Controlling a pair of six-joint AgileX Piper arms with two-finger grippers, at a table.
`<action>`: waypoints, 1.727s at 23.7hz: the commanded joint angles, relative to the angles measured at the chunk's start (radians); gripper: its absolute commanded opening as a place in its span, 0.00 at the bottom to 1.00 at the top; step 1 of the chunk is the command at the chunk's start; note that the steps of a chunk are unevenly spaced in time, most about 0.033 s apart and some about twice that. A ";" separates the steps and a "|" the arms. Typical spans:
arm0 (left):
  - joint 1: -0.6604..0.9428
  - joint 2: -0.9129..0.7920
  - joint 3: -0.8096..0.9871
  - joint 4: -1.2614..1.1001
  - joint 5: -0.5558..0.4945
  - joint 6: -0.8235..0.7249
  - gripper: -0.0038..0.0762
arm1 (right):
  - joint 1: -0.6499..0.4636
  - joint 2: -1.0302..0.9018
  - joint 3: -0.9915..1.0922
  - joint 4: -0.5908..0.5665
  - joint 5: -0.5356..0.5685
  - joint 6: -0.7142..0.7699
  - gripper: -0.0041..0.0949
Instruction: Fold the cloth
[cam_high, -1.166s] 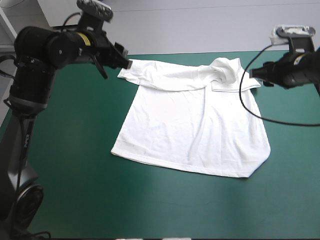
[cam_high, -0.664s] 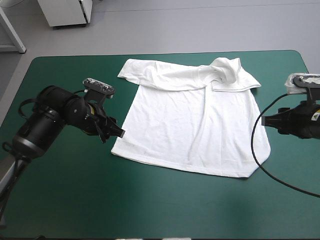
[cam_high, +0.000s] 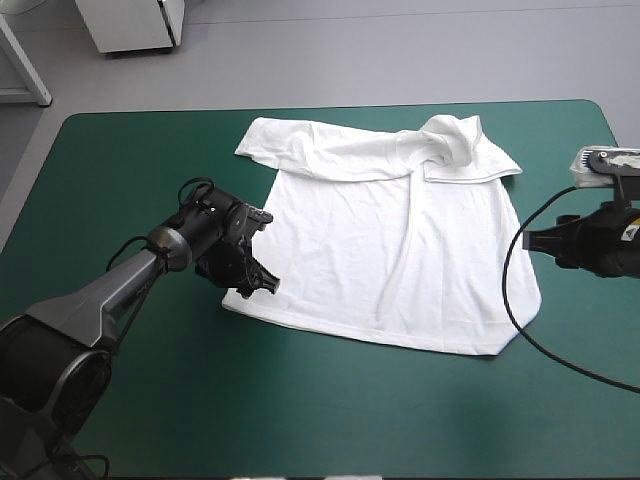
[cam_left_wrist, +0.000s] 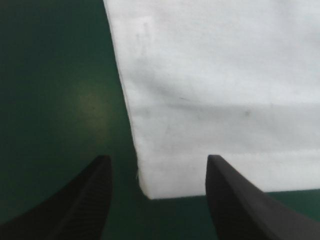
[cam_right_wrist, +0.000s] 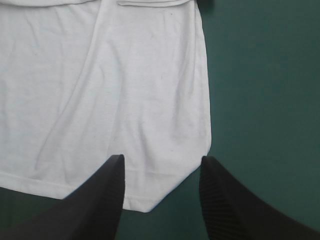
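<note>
Teal-green cover (cam_high: 120, 180), flat white T-shirt (cam_high: 390, 250), left gripper (cam_left_wrist: 157, 162) at its corner

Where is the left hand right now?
High view: the left hand is over the T-shirt's near-left hem corner; that corner lies between its open fingers.

Supporting surface: a flat, round-cornered table (cam_high: 130, 170) under a smooth teal-green cover. One item lies directly on it: a white short-sleeved fabric T-shirt (cam_high: 390, 240). It is spread flat, with its far end creased and folded over. One hem corner rests on the cover between the parted black fingers of the left gripper (cam_left_wrist: 157, 157). The opposite hem corner lies just ahead of the right gripper (cam_right_wrist: 162, 157), between its parted fingers. Bare cover shows to the outer side of each gripper.
</note>
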 joint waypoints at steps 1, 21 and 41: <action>0.016 -0.021 -0.022 0.007 -0.003 -0.017 0.56 | 0.001 -0.013 -0.021 -0.026 0.000 0.000 0.49; 0.089 0.045 0.138 -0.133 -0.096 0.005 0.02 | 0.001 0.000 -0.021 -0.115 0.000 0.000 0.46; 0.091 0.045 0.138 -0.178 -0.138 0.010 0.02 | -0.082 0.428 0.217 -0.069 -0.184 0.003 0.59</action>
